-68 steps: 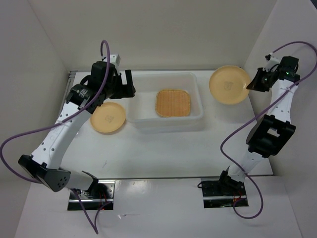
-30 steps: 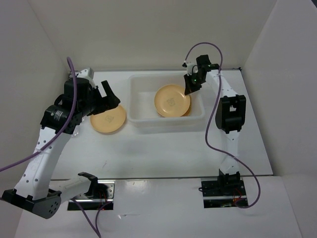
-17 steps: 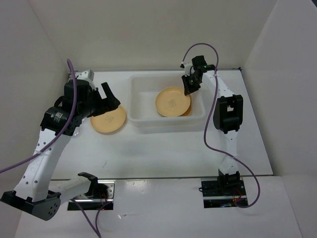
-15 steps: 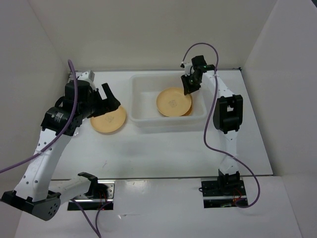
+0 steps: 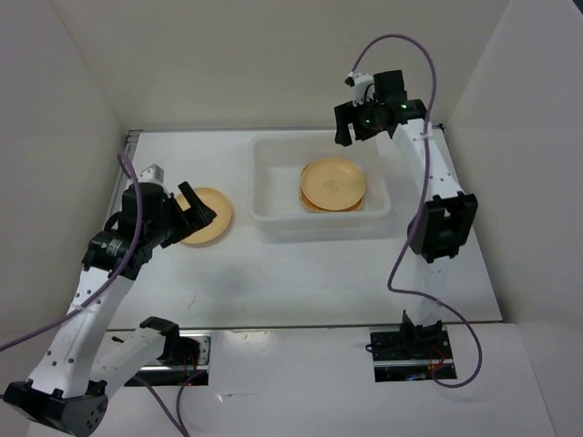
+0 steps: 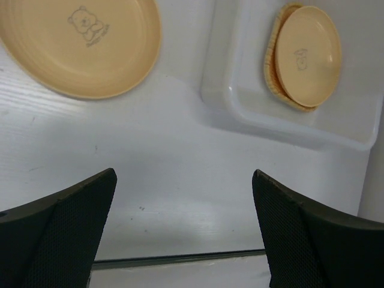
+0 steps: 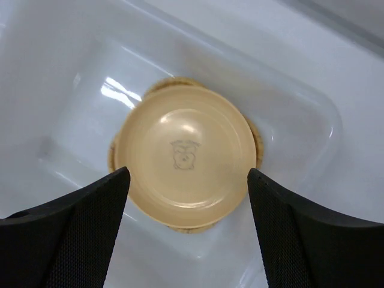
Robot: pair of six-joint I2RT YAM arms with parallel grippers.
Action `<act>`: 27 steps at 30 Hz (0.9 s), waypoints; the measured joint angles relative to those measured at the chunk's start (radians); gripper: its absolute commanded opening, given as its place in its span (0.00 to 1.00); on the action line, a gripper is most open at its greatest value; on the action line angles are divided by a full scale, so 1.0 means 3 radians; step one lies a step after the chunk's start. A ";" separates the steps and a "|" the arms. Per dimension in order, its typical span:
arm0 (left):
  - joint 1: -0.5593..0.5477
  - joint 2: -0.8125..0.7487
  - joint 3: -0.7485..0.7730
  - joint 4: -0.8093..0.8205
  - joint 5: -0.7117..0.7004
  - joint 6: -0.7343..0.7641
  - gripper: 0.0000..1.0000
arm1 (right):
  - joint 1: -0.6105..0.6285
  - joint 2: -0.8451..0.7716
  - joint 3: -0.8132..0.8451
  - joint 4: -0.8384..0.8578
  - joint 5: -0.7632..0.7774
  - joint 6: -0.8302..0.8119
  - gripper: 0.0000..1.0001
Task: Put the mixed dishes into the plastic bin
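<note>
- Two arms reach over a white table [image 5: 301,273], the left arm [image 5: 91,282] on the near left, the right arm [image 5: 437,182] stretched toward the far right.
- White plastic bin [image 5: 264,182] sits at the far middle of the table, long side across, resting flat.
- One round yellow plate [image 5: 332,182] lies flat inside the bin, toward its right half, bear print facing up.
- Woven plate [image 6: 270,60] lies under that round plate in the bin; only its edge peeks out around the rim of the round one.
- Second round yellow plate [image 5: 217,214] lies flat on the table just left of the bin, apart from it, bear print up.
- Left gripper [image 6: 183,175] hangs over the near-left edge of that table plate, fingers spread wide, nothing between them. The wrist view shows bare table between the two tips.
- Right gripper [image 7: 189,174] is raised over the far side of the bin, fingers spread wide and empty. The wrist view looks straight down on the stacked plates, clear of both.
</note>
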 measured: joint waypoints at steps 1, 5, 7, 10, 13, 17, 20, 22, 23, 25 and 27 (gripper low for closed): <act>0.0055 -0.0008 -0.0066 -0.0019 -0.0003 -0.0065 1.00 | -0.0008 -0.0191 -0.0114 0.0034 -0.0085 -0.0028 0.84; 0.0238 0.0179 -0.0313 0.0005 -0.0003 -0.0261 1.00 | -0.0051 -0.1225 -0.1118 0.0100 -0.0453 -0.0188 0.84; 0.0323 0.0348 -0.0488 0.0037 0.0000 -0.0350 1.00 | -0.0086 -0.1653 -0.1723 0.0108 -0.0609 -0.0300 0.84; 0.0520 0.0547 -0.0699 0.0025 -0.0005 -0.0510 1.00 | -0.0130 -0.1940 -0.2494 0.0075 -0.0684 -0.0395 0.84; 0.0721 0.0619 -0.0823 0.0089 -0.0005 -0.0664 1.00 | -0.0195 -0.1949 -0.3084 0.0151 -0.0626 -0.0334 0.84; 0.0924 0.0816 -0.0900 0.0237 0.0000 -0.0868 1.00 | -0.0276 -0.2281 -0.3629 0.0516 -0.0468 -0.0268 0.84; 0.0987 0.1108 -0.0907 0.0354 0.0003 -0.0973 1.00 | -0.0285 -0.2786 -0.3913 0.0619 -0.0334 -0.0323 0.87; 0.1005 0.1376 -0.0898 0.0440 0.0009 -0.1035 1.00 | -0.0285 -0.3115 -0.4065 0.0668 -0.0249 -0.0374 0.87; 0.1005 0.1499 -0.0885 0.0470 0.0013 -0.1044 1.00 | -0.0285 -0.3254 -0.4121 0.0684 -0.0205 -0.0395 0.88; 0.1008 0.1762 -0.0841 0.0500 0.0010 -0.1057 1.00 | -0.0285 -0.3447 -0.4167 0.0707 -0.0145 -0.0432 0.88; 0.1010 0.1956 -0.0777 0.0526 0.0001 -0.1076 1.00 | -0.0285 -0.3559 -0.4171 0.0760 -0.0066 -0.0439 0.91</act>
